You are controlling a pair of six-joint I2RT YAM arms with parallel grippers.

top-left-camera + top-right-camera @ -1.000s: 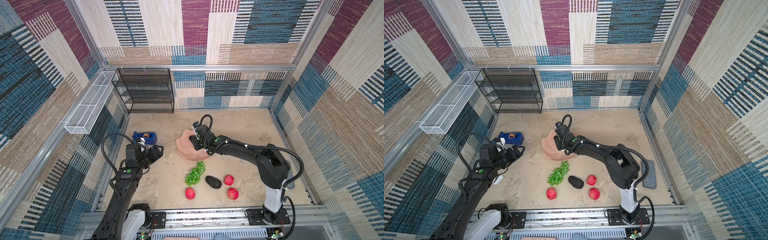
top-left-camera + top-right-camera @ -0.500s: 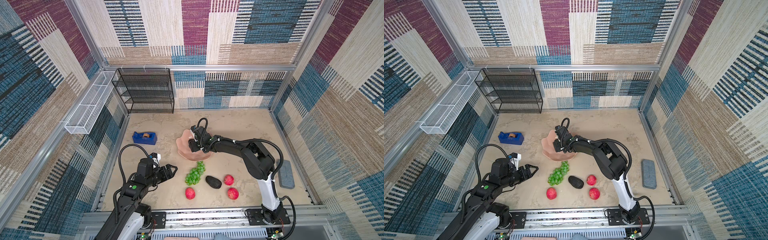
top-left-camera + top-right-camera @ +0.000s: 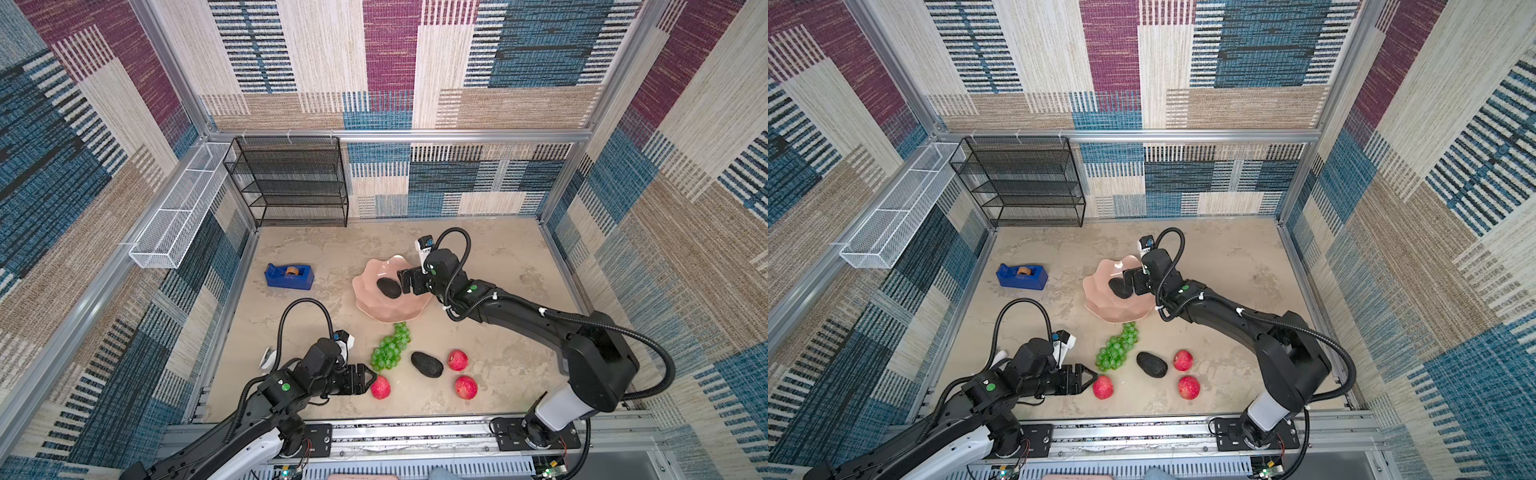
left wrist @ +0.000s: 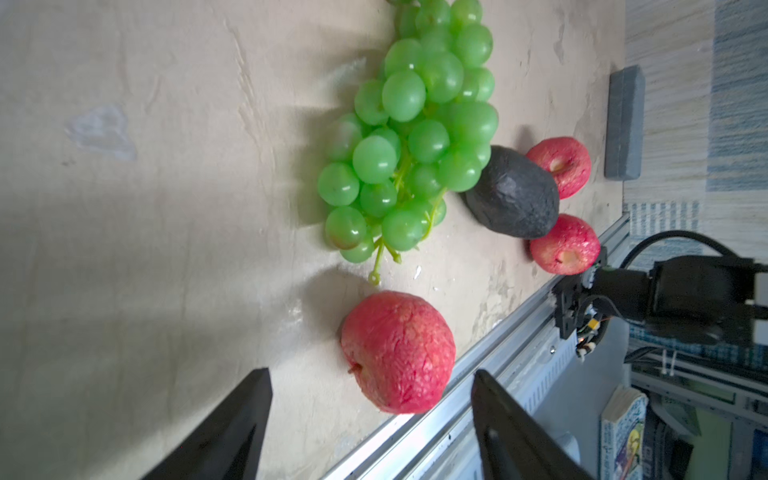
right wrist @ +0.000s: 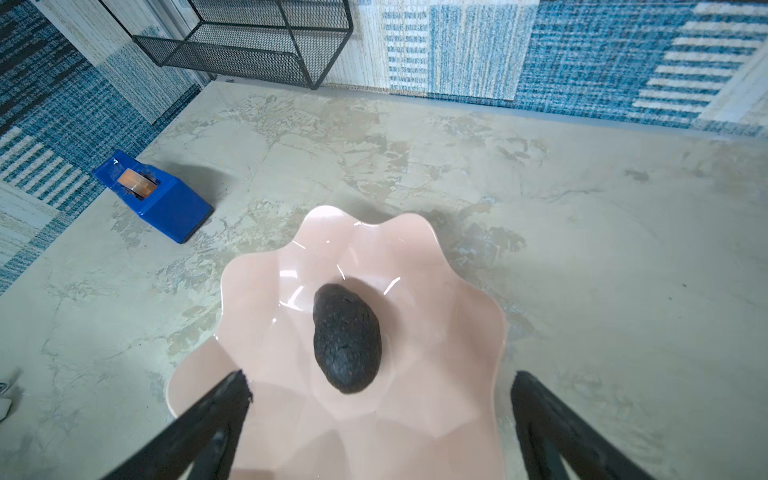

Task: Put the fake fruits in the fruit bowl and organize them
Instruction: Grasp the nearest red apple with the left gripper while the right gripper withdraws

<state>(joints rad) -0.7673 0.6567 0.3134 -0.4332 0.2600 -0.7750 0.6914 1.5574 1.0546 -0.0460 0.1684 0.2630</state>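
Quick status from us, biggest stuff first. The beige tabletop (image 3: 316, 316) holds nearly everything we're meant to move. The fruit bowl (image 3: 376, 309) sits around the middle of it, pink and wavy-edged. We count exactly one fruit inside: an avocado (image 3: 389, 288) lying on its side near the bowl's centre. So we'd call this roughly one of six done.

The rest is out on the table, on the near side of the bowl. The grapes (image 3: 390, 349) have their top end just beside the bowl's rim. The second avocado (image 3: 427, 364) lies next to them. Then there's the first apple (image 3: 380, 387) below the grapes, plus the second apple (image 3: 457, 360) and third apple (image 3: 466, 387) to the right of that avocado. That's five to go, plus whatever tidying "organize" ends up meaning. The blue tape dispenser (image 3: 289, 276) off to the left isn't ours to touch.

Now the grippers. The right gripper (image 3: 404, 283) hovers over the bowl with its jaws spread wide and nothing in them. In the right wrist view the avocado lies free, touching neither finger.

The left gripper (image 3: 370, 381) is low over the table, jaws parted and empty, aimed at the first apple. That apple sits right at the tips, and we can't tell if one brushes it. Our guess is it's next.
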